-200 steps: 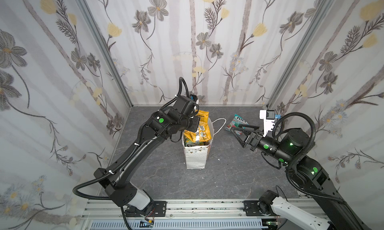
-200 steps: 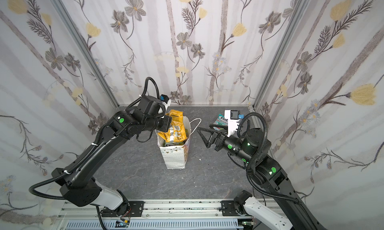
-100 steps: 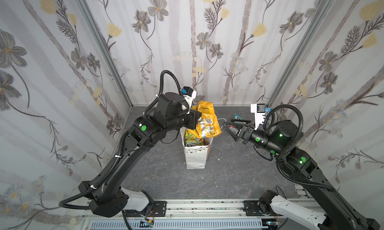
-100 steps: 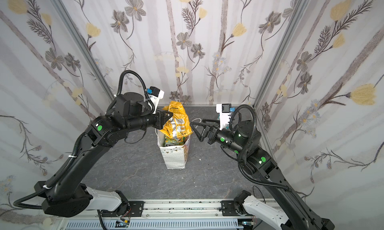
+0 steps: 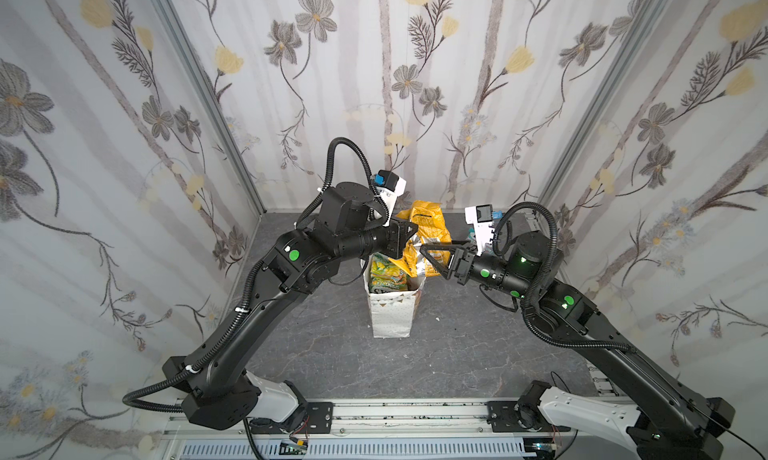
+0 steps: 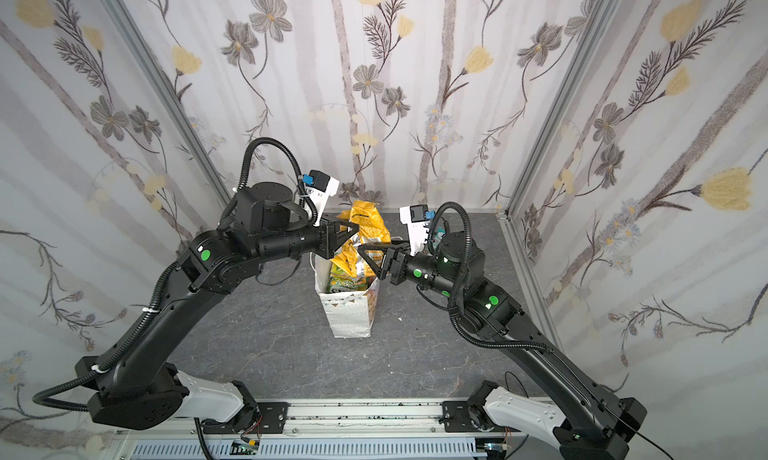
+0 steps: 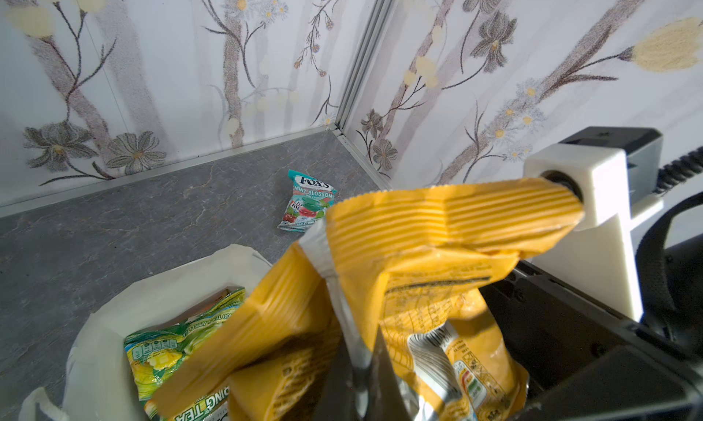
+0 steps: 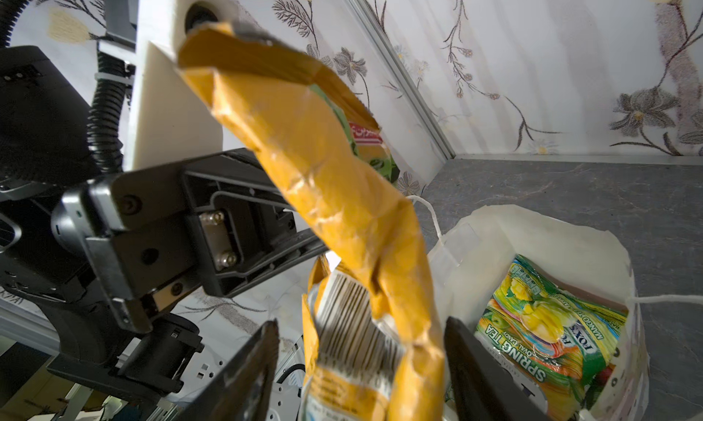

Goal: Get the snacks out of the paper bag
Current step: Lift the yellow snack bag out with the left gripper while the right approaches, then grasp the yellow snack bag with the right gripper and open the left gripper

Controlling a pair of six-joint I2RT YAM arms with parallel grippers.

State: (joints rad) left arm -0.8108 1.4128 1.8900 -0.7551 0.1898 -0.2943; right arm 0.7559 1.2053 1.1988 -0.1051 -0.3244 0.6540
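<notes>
Yellow-orange chip bag (image 5: pixel 426 223) above paper bag (image 5: pixel 390 312), pinched in left pincer (image 5: pixel 410 234), right pincer (image 5: pixel 429 259) spread around it

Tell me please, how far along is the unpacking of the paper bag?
Done: one teal packet lies on the table. In hand: the left gripper holds the yellow chip bag over the paper bag; the right gripper has open jaws around it. Left: a yellow-green packet inside, perhaps more beneath.
</notes>
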